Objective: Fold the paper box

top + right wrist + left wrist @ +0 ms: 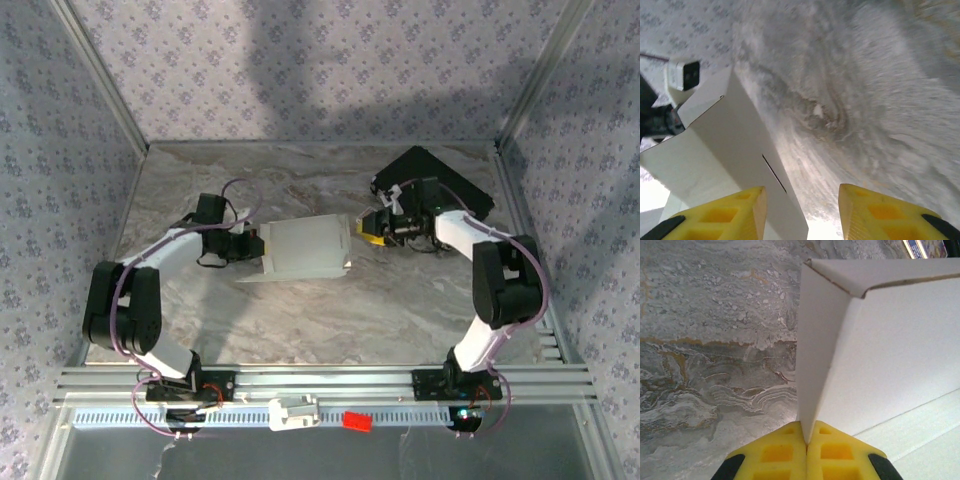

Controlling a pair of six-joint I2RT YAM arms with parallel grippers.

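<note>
Paper box (305, 248): plain white thin card, partly folded, no print. It sits at mid-bench, base panel flat on the surface. The left wall stands upright, its top edge creased over into a narrow lip, with raw brown card showing at the corner cut. The raised right-facing wall carries a short dark slit. The left wall is pinched in the left claw (806, 442).

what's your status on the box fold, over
Left gripper shut on raised wall of paper box. Right gripper open at its right end, holding nothing. Black case at far right, apart from box.
</note>
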